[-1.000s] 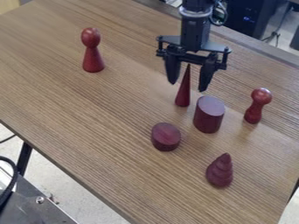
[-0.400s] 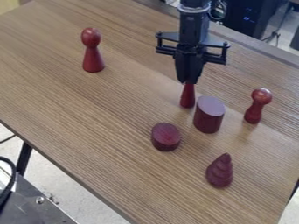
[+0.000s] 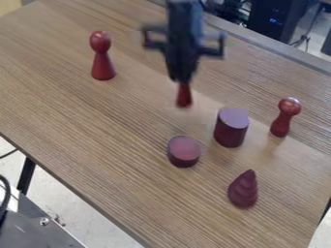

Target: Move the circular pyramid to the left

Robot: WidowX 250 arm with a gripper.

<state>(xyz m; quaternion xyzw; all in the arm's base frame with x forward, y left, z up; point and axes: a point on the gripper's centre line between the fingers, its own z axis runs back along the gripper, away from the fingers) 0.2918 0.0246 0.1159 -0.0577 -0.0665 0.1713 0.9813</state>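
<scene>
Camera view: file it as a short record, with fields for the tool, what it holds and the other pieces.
tool: in the upper middle of the view, closed on the cone
cone: dark red, wide end down, upper part hidden by the tool
cone touching table: no
cylinders: one tall, one short, both upright
pegs: one at upper left of the view, one at right, both standing
swirl: nearest the view's bottom edge, tip up
surface: wood-grain table
</scene>
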